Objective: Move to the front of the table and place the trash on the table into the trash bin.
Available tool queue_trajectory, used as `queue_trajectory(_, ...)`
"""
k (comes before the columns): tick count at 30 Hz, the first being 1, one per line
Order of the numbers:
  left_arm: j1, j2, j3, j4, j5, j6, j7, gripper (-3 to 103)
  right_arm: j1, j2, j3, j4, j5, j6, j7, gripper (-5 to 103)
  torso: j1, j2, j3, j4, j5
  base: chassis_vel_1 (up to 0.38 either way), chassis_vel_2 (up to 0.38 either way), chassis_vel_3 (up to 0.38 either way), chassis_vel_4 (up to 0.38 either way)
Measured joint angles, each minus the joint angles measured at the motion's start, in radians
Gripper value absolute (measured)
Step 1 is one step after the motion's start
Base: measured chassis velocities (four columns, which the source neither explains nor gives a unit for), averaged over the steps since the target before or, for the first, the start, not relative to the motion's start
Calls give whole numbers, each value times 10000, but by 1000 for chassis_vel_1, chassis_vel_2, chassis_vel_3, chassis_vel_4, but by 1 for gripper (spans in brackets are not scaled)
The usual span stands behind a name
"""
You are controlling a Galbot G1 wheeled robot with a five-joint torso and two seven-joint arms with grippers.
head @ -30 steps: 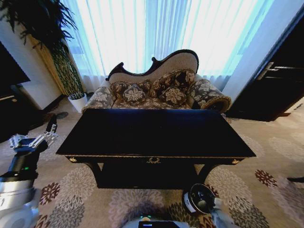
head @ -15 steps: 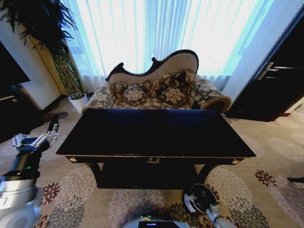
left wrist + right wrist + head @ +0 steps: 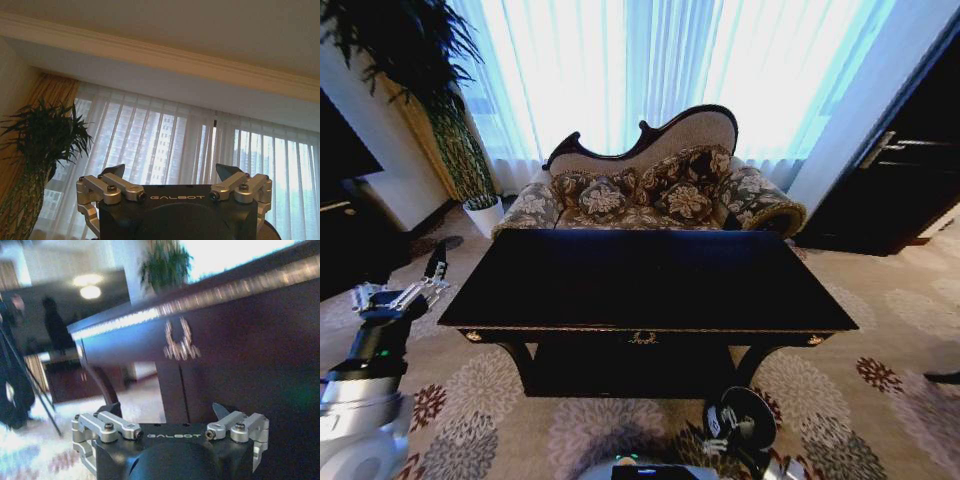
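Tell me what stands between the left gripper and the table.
Nothing visible does. The left gripper, fingers open, hangs off the left end of the table, with only carpet between them. The right gripper is low by the trash bin.

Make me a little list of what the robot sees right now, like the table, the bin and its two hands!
table: black with gold trim, straight ahead of the robot
trash bin: round and dark, on the carpet by the table's front right leg
left hand: open, held up to the left of the table, pointing toward the curtains
right hand: open, down low, facing the table's front with the gold emblem
behind the table: flowery sofa
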Motion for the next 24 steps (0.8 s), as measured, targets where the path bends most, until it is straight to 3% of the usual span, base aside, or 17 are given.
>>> queue_trajectory(7, 89, -11, -113, 0, -51, -41, 6, 100, -274, 37, 544, 2173, 483, -348, 918, 100, 0, 0, 0, 2, -1, 0, 0, 0, 0)
queue_trajectory(9, 151, -33, -153, 0, -68, 11, 36, 100, -269, 63, 921, 2995, 520, -712, 2230, 100, 0, 0, 1, 1, 0, 0, 0, 0, 0)
queue_trajectory(11, 165, -36, -163, 0, -67, 51, 38, 100, -263, 70, 1019, 3202, 508, -825, 2632, 100, 1, 0, 0, 2, 0, 0, 0, 0, 0)
queue_trajectory(14, 200, -46, -201, 0, -4, 482, -215, 100, -159, 182, 1620, 4539, 419, -1674, 4846, 100, 0, -1, 0, 2, -1, 0, 0, 0, 0)
queue_trajectory(15, 200, -46, -201, 0, -4, 482, -215, 100, -159, 182, 1620, 4539, 419, -1674, 4846, 100, 0, -1, 0, 2, -1, 0, 0, 0, 0)
queue_trajectory(20, 149, -5, -241, 1, -11, 1237, -1359, 100, 703, 301, 2597, 5977, -218, -2912, 7802, 100, 0, -2, 1, 2, -2, 0, 0, 0, 0)
queue_trajectory(24, 108, 126, -425, 0, -320, 1616, -1953, 100, 1131, 229, 3285, 6472, -287, -3408, 8715, 100, 1, -2, 1, 3, 0, 0, 0, 0, 0)
